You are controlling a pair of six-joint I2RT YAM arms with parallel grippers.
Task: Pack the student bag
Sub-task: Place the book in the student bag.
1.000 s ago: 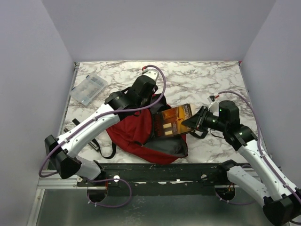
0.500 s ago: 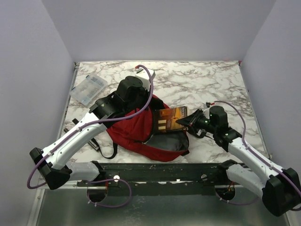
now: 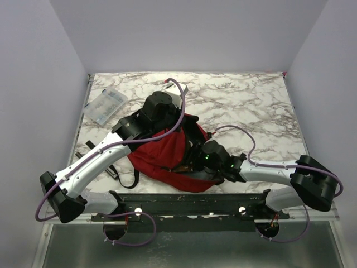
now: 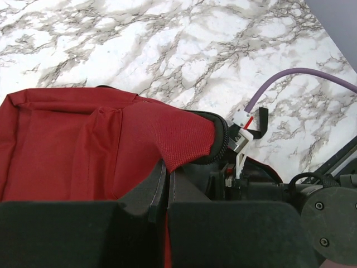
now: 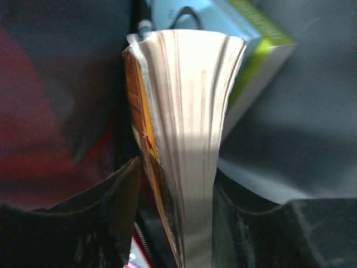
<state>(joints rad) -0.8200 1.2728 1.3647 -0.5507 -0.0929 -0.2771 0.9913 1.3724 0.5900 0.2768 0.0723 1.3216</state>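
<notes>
The right gripper (image 5: 175, 181), outside the bag (image 3: 159, 153) a second ago, now reaches inside it with the book (image 5: 189, 111) between its jaws; whether they still pinch is unclear. The left gripper (image 4: 167, 196), clamped tight, lifts the bag's flap near the table's (image 3: 245, 100) middle.

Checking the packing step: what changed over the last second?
The right gripper drove the book leftward, down into the student bag; the book sits between its fingers, grip unclear. The left gripper stayed shut on the bag's red flap, holding it open. The clear case did not move.
</notes>
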